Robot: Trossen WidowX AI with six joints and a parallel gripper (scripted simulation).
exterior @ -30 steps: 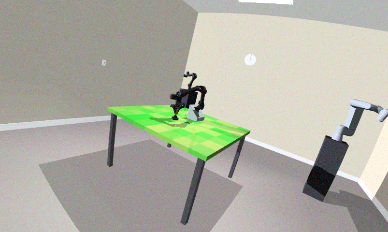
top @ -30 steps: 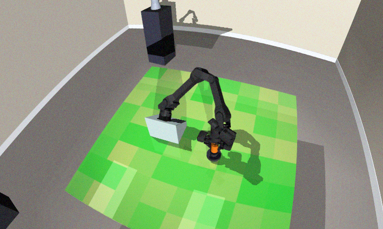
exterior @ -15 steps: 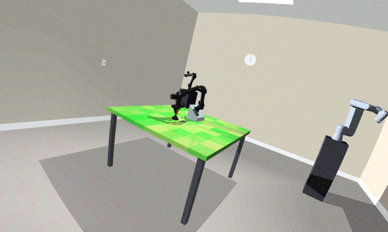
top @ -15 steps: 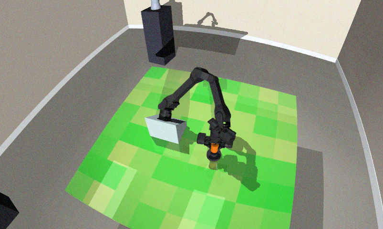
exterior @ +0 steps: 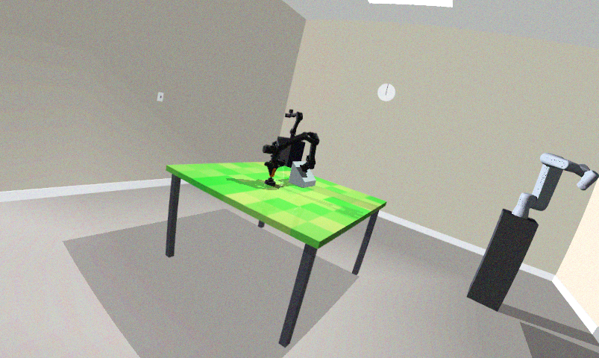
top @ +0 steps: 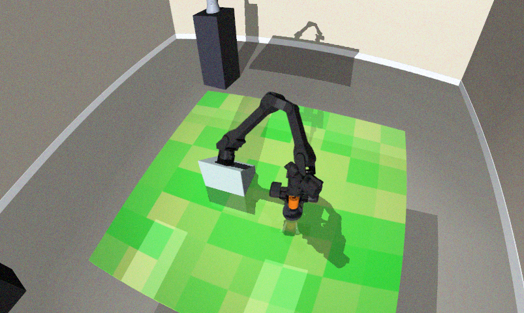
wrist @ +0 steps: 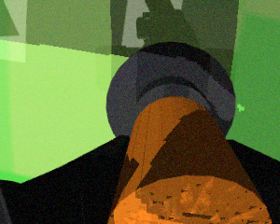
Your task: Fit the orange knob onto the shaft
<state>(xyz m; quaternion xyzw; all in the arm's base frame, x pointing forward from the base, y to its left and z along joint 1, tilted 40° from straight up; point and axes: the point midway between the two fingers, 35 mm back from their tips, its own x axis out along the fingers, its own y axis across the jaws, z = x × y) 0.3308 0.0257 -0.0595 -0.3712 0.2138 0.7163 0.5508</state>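
Note:
The orange knob (top: 293, 202) (exterior: 273, 171) (wrist: 177, 140) is an upright cylinder between the fingers of my gripper (top: 294, 199) (exterior: 271, 169) (wrist: 175, 147), which is shut on it. The dark round pedestal (top: 292, 213) (exterior: 270, 182) (wrist: 121, 100) stands on the table directly below the knob. In the wrist view the knob's far end overlaps the pedestal's raised middle. The shaft does not show; knob and fingers hide it. I cannot tell how far the knob is down on the shaft, or where either flat side lies.
My arm's base stands on a pale wedge-shaped block (top: 222, 178) (exterior: 300, 178) near the pedestal. The green checkered table (top: 241, 232) (exterior: 293, 217) bears them. Away from the table, a pale arm (exterior: 548, 181) stands on a dark plinth (top: 214, 50) (exterior: 502, 261).

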